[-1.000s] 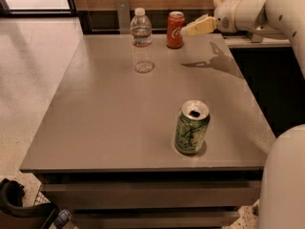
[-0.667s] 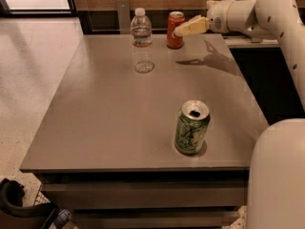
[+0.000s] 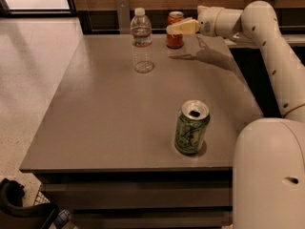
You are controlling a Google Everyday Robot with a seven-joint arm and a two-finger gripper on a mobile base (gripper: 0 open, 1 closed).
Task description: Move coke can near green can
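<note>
The coke can (image 3: 174, 36) stands upright at the far edge of the grey table (image 3: 105, 113), red-orange with a silver top. The green can (image 3: 191, 127) stands upright near the table's front right, its silver top and dark mouth hole facing up. My gripper (image 3: 177, 27) reaches in from the right on the white arm (image 3: 257, 27). Its pale fingers (image 3: 183, 26) overlap the upper part of the coke can. The can still rests on the table.
A clear plastic water bottle (image 3: 142, 41) stands upright left of the coke can. A dark wall and wooden panel run behind the table's far edge. My white base (image 3: 267, 175) fills the lower right. Pale floor lies to the left.
My gripper has moved left, from beside the coke can's right side to over the can's upper part. The cans and the bottle have not moved.
</note>
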